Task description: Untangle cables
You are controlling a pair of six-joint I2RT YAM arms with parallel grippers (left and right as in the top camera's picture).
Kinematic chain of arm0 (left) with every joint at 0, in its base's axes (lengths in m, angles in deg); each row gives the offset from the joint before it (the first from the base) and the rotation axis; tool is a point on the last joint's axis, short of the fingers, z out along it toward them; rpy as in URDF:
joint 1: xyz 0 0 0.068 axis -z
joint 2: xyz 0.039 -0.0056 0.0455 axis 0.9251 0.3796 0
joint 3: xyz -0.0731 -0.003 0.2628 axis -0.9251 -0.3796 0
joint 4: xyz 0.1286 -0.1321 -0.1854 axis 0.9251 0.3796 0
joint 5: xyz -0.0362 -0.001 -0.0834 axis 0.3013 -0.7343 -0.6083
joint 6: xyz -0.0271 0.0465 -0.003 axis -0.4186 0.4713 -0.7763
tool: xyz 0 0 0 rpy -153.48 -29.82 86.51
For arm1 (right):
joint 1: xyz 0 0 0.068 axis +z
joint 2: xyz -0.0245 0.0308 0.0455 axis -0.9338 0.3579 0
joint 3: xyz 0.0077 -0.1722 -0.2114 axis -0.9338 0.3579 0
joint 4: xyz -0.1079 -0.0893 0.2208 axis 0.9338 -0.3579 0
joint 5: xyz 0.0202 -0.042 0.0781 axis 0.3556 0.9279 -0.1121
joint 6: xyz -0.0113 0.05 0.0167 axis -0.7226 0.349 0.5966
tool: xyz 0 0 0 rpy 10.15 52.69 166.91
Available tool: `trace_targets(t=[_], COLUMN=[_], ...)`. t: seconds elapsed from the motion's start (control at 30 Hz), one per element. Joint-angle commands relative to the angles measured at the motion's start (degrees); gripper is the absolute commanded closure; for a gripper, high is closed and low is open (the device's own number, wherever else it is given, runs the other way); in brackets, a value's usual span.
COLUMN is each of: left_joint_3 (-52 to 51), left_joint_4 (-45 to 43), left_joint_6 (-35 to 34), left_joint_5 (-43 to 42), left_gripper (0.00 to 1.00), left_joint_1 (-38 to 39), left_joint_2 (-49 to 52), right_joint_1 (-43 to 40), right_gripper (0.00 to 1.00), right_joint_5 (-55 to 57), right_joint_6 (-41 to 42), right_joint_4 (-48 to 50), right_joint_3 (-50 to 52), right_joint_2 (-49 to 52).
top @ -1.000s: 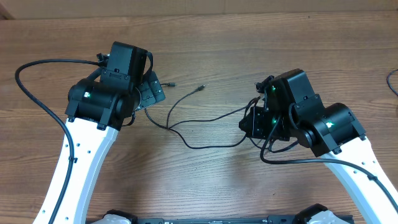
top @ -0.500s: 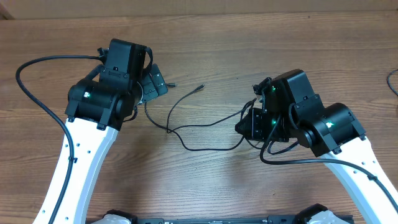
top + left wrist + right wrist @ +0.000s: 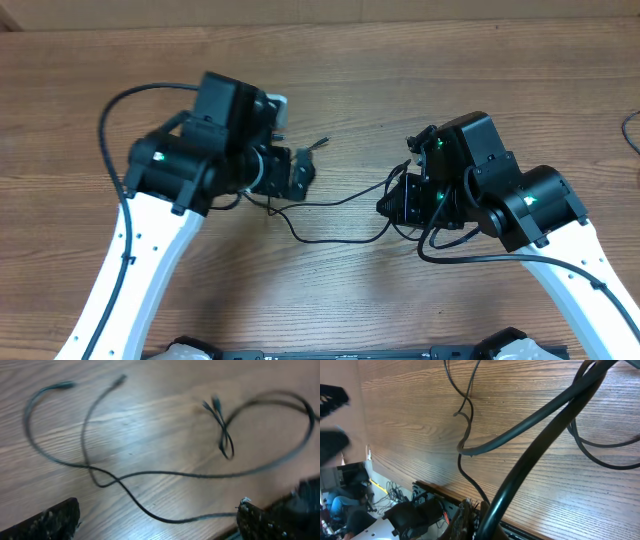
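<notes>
Thin black cables (image 3: 340,200) lie in crossing loops at the table's middle, one plug end (image 3: 320,143) pointing up and right. My left gripper (image 3: 303,172) hovers open over their left bend. The left wrist view shows the cables (image 3: 165,474) spread out, a small knot-like loop (image 3: 225,442) at the right, and one strand running between the wide-apart fingers (image 3: 57,519) of the left gripper (image 3: 159,506). My right gripper (image 3: 392,205) is shut at the right end of the loops. In the right wrist view a thin cable (image 3: 462,445) runs down into the closed right gripper (image 3: 472,510).
Each arm's own thick black cable arcs beside it (image 3: 110,125) (image 3: 535,420). Another dark cord shows at the far right edge (image 3: 630,130). The right wrist view shows the table's front edge (image 3: 435,491), with clutter and wires below it.
My left arm has swung right and turned, bringing its open gripper from the left side over the cables' left bend. The right arm has stayed put, still shut.
</notes>
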Motion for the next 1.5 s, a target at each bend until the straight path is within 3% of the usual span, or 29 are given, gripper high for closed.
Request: trace_targets(t=[0.0,0.2,0.67,0.83,1.0,1.23,1.47], left_joint_3=[-3.37,-10.25,-18.6,-19.15,-19.17,-19.52,-19.52], left_joint_4=[-1.42,-8.59,-16.31,-16.98,-17.51,-20.57,-27.06], left_joint_6=[8.41,9.11,11.78,14.86,17.49,19.74,19.63], left_joint_5=[-2.82,-3.28,-11.85,-11.8,-11.74,-11.61,-13.42], left_gripper=[0.0,0.0,0.02,0.16,0.18,0.44,0.41], left_joint_1=[2.8,5.22,5.88,7.52,8.92,9.31,9.33], left_joint_2=[-0.72,-0.72,-0.72,-0.7,-0.66,1.66,10.4], right_joint_1=[0.07,0.07,0.07,0.07,0.07,0.07,0.07], right_gripper=[0.96,0.96,0.96,0.96,0.96,0.96,0.96], right_joint_5=[-0.72,-0.7,-0.72,-0.72,-1.36,-1.81,-6.99], right_joint_6=[0.2,0.17,0.2,0.22,0.22,1.07,1.03], right_joint_4=[0.07,-1.09,-1.18,-1.11,-1.09,-1.07,2.43], right_joint_3=[0.55,0.55,0.55,0.55,0.55,0.55,0.55], right_joint_2=[-0.39,-0.39,-0.39,-0.39,-0.39,-0.42,-0.42])
